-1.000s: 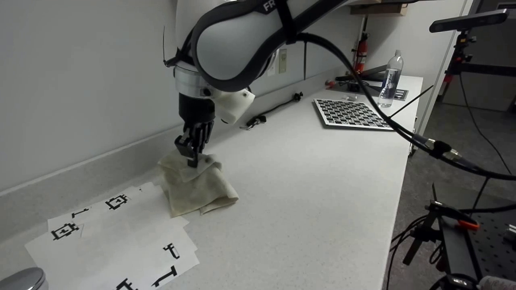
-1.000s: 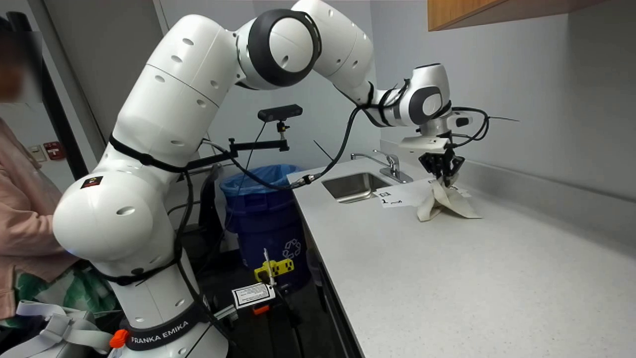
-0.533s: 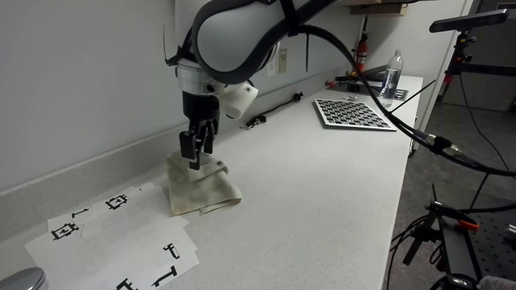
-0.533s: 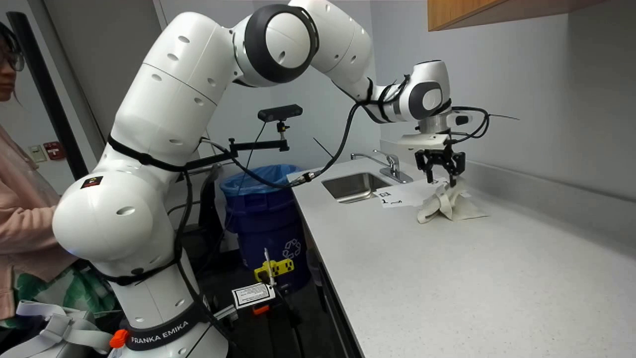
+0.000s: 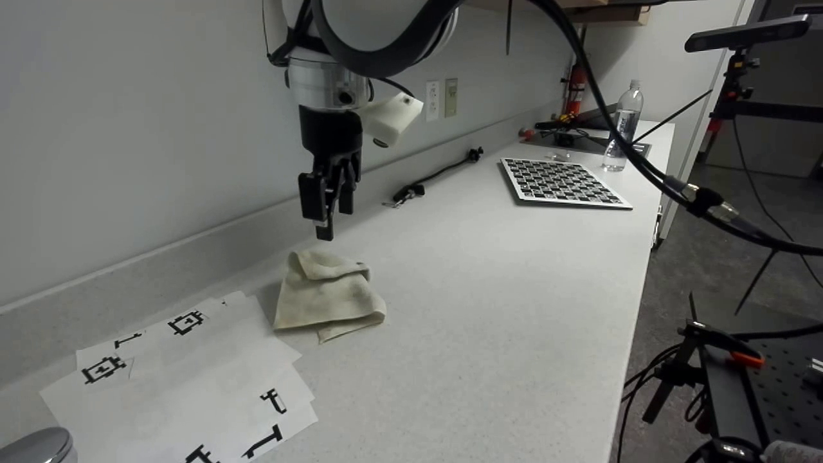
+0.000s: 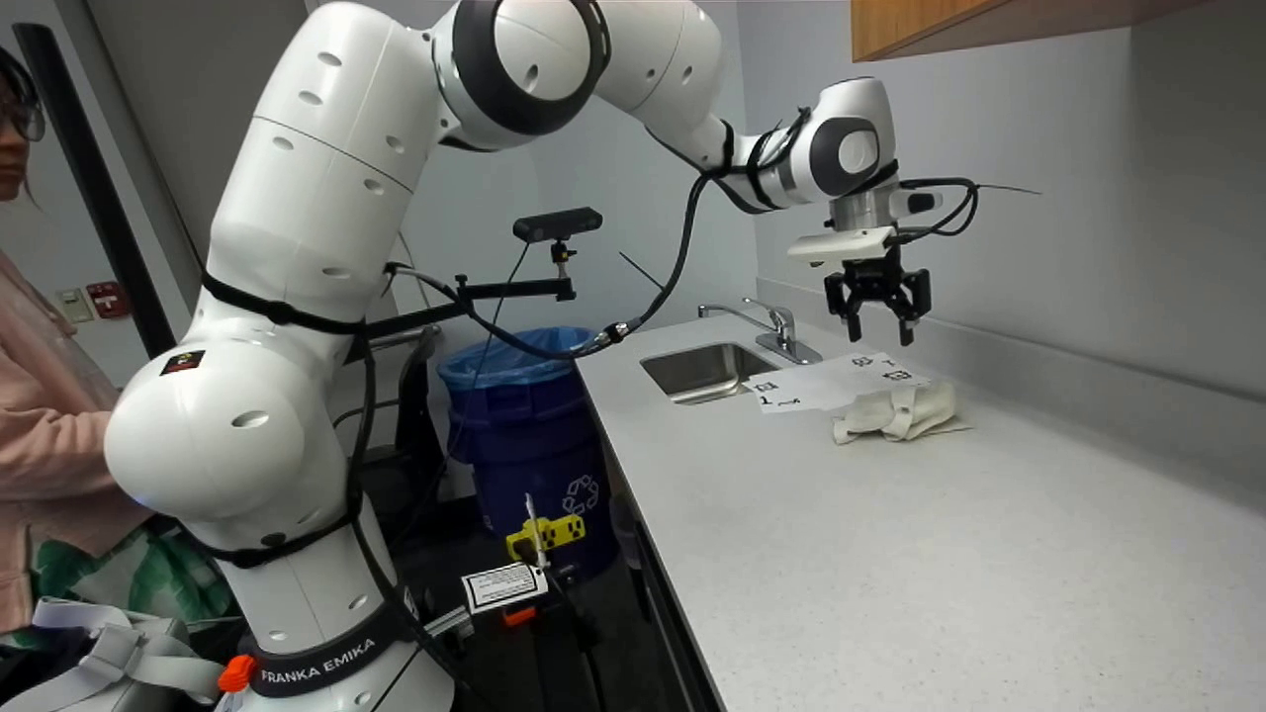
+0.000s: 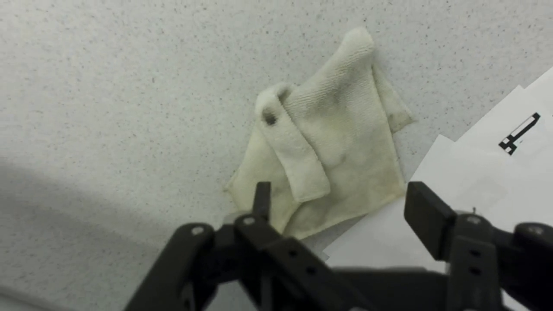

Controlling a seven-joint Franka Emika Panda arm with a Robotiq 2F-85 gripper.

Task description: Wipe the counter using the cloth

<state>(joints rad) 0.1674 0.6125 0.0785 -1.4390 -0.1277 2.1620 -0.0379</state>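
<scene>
While the cloth [image 5: 331,294] lies rumpled at the edge of the printed sheets [image 5: 186,386] on the worktop [image 5: 501,308], the tool [image 6: 880,336] hangs free, fingers [image 7: 425,218] parted around nothing, so I judge wiping unbegun or done, any stroke needing a descending pinch.

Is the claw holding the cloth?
No, in an exterior view the claw hangs open above the cloth, with a visible gap between them.
</scene>
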